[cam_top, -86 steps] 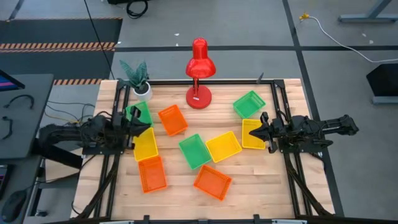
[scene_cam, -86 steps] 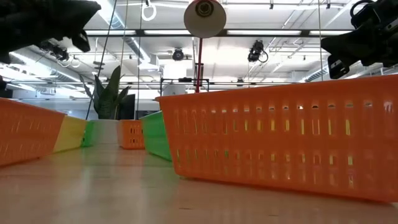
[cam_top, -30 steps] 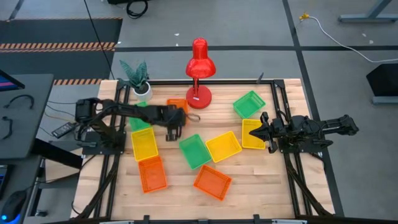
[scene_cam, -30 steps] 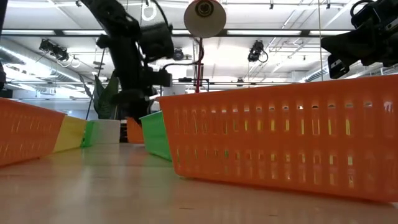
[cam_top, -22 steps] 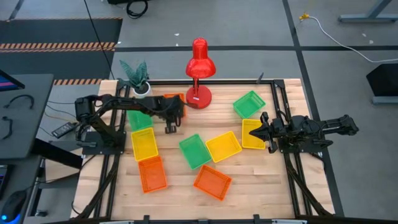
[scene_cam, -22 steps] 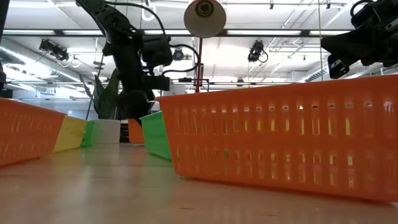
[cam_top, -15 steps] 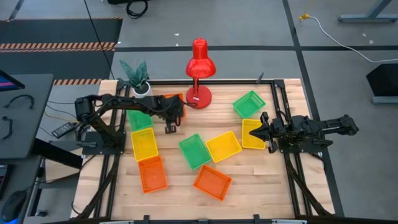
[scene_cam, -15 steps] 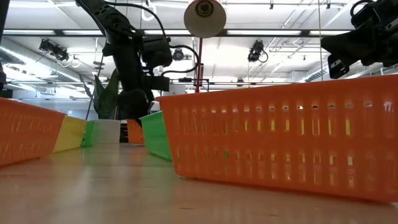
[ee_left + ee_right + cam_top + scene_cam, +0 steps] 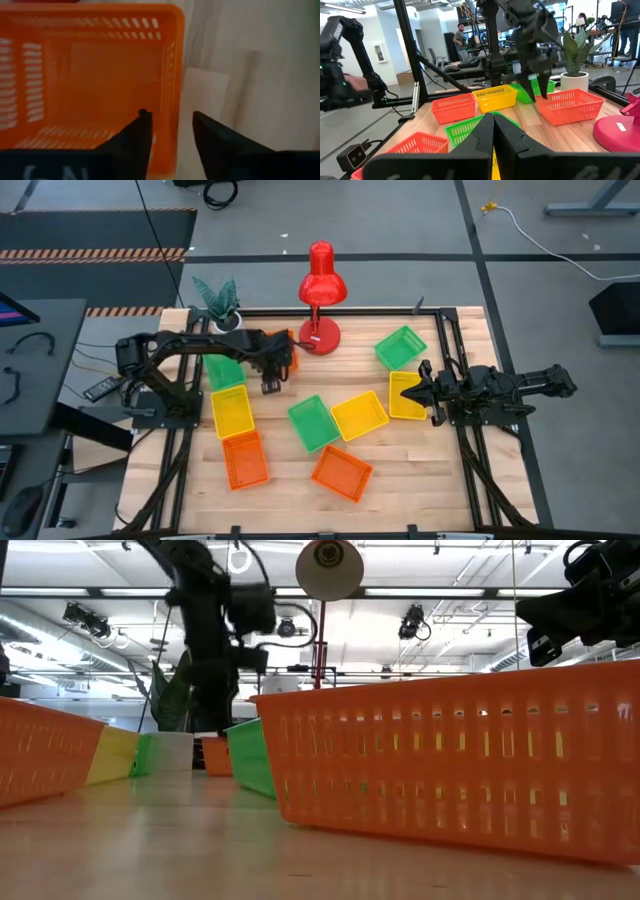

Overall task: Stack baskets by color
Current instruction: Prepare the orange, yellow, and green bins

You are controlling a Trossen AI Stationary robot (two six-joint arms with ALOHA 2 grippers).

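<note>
Places are given relative to the red lamp [image 9: 321, 298] at the table's far edge. Nearest the front, well short of the lamp, two orange baskets [image 9: 341, 472] and [image 9: 244, 459] were found lying apart and unstacked. Between them and the lamp, two yellow baskets [image 9: 359, 415], [image 9: 232, 411] and a green basket [image 9: 313, 422] were seen loose on the wood. The right gripper [image 9: 419, 390] was held still to the lamp's right and nearer the front, over another yellow basket [image 9: 405, 394], its fingers closed on nothing. Just left of the lamp's base, the left gripper [image 9: 170, 131] was found with its fingers parted, astride one wall of the third orange basket [image 9: 90, 85], not clamped; the basket sat on the table. The step in hand was judged to be handling this orange basket. The next move would call for closing on that wall and shifting the basket slightly.
</note>
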